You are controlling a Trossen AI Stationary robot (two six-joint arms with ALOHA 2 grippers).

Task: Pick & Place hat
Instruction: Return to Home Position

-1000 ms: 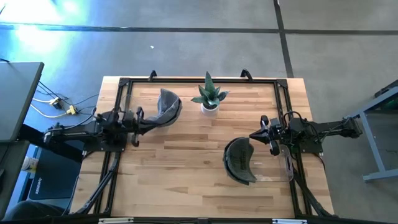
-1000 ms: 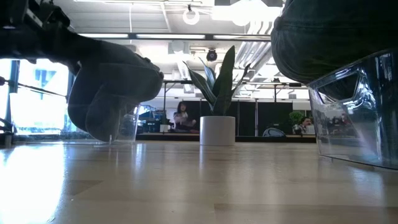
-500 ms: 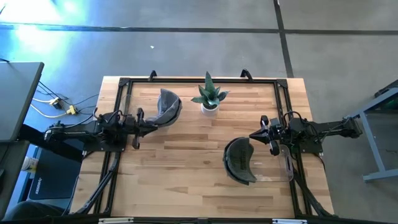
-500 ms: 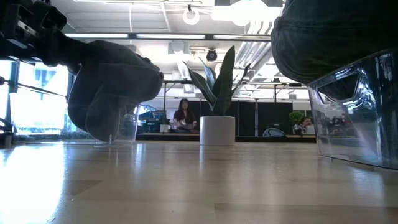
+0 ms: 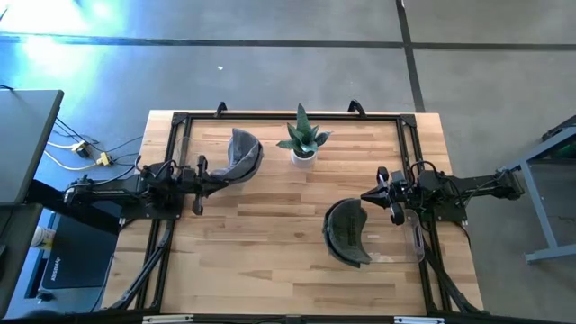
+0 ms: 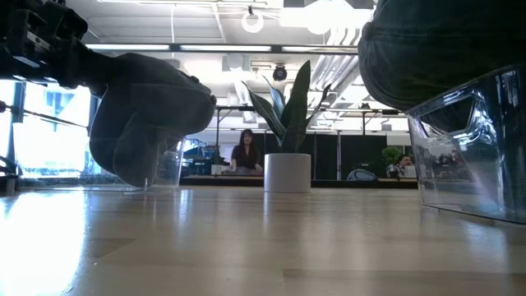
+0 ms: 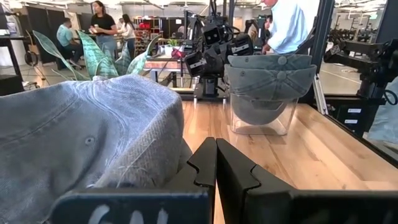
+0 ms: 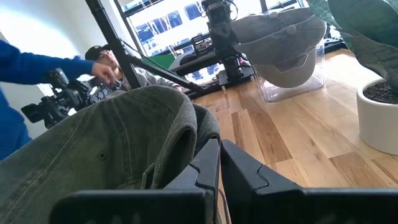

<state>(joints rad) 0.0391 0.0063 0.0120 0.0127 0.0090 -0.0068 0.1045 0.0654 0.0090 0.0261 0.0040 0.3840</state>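
Left gripper [image 5: 214, 181]: over the table's left side, tips just beside the gray cap. The left wrist view shows its 2 fingers [image 7: 200, 165] pressed together with nothing between them.
Right gripper [image 5: 367, 194]: over the table's right side, close to the black cap's far edge. The right wrist view shows its 2 fingers [image 8: 205, 167] closed against each other, carrying nothing.
Gray cap [image 5: 243, 151]: seated in the mouth of the left transparent bin [image 6: 167, 164], on the far-left part of the table. It bulges out over the bin's walls.
Black cap [image 5: 346, 232]: lodged in the right transparent bin [image 6: 460, 156], on the near-right part of the table. In the low view it rises above the bin's rim.
Bins: the 2 stand well apart, 1 on each side of the plant.
Plant [image 5: 303, 137]: upright in a white pot [image 6: 288, 172] at the far centre of the table, near the gray cap and touching neither bin.
Table [image 5: 270, 261]: wooden planks with a dark frame along the edges.
Room: 1 person [image 6: 246, 150] stands far behind the pot in the low view. Several more people stand beyond the table in the left wrist view. A blue sleeve [image 8: 37, 68] shows in the right wrist view.
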